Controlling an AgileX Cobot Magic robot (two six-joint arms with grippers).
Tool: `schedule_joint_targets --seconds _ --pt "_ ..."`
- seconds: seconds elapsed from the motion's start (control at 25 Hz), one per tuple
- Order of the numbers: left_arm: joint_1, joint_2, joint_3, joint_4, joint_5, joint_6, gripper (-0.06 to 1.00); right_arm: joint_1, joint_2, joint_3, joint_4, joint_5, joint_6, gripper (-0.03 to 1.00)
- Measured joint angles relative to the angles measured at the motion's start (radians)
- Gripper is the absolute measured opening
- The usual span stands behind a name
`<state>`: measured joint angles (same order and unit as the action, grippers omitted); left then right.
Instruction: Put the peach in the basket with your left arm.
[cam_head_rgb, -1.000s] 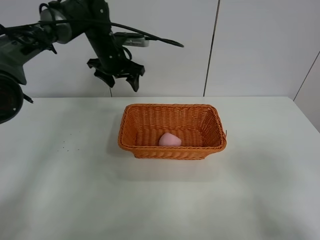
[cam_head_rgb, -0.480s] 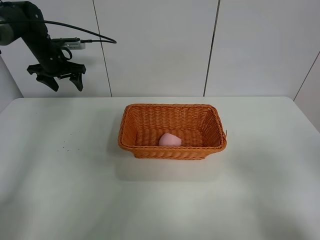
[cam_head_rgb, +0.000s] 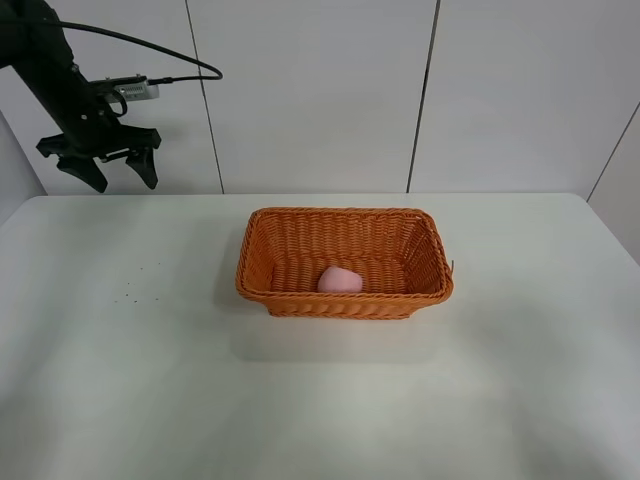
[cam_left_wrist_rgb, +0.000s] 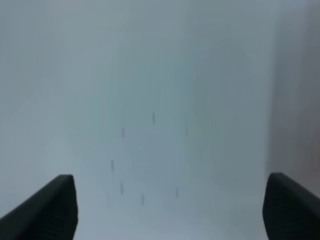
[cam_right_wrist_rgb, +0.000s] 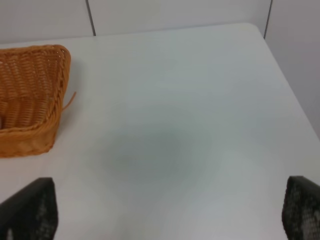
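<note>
The pale pink peach (cam_head_rgb: 339, 280) lies inside the orange-brown wicker basket (cam_head_rgb: 420, 245), near its front wall, in the middle of the white table. My left gripper (cam_head_rgb: 100, 171) is open and empty, raised high at the far left back, well away from the basket. In the left wrist view its two dark fingertips (cam_left_wrist_rgb: 50, 210) stand wide apart over bare white table. My right gripper (cam_right_wrist_rgb: 165, 215) is open and empty; its fingertips (cam_right_wrist_rgb: 30, 210) show at the frame's corners, with one end of the basket (cam_right_wrist_rgb: 30, 95) in view. The right arm is out of the exterior view.
The white table (cam_head_rgb: 150, 380) has a few tiny dark specks (cam_head_rgb: 135, 285) left of the basket. White panelled walls stand behind. The table's right edge (cam_head_rgb: 612, 235) and its far corner (cam_right_wrist_rgb: 257, 27) are in view.
My left arm has swung from just behind the basket's left end far to the left, then dropped slightly. The peach and basket have not moved.
</note>
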<state>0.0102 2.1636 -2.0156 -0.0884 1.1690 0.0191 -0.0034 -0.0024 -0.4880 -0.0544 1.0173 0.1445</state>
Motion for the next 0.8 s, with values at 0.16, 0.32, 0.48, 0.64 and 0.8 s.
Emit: schedule_joint_targets --seconds 0.16,0.32,0.48,0.64,0.8 --pt "0.0 -0.179 0.241 -0.007 -0.001 0.001 0.85 0.0 0.0 0.0 0.0 0.0 0.0 0.69" --pt "0.0 -0.405 0.504 -0.006 -0.001 0.025 0.85 0.0 0.0 0.0 0.0 0.0 0.0 0.69" --pt "0.0 -0.652 0.749 -0.006 -0.001 0.04 0.85 0.0 0.0 0.0 0.0 0.0 0.0 0.69" --pt "0.0 -0.884 0.964 -0.006 -0.001 0.047 0.85 0.0 0.0 0.0 0.0 0.0 0.0 0.69" --pt "0.0 -1.095 1.157 -0.006 -0.007 0.047 0.85 0.0 0.0 0.0 0.0 0.0 0.0 0.69"
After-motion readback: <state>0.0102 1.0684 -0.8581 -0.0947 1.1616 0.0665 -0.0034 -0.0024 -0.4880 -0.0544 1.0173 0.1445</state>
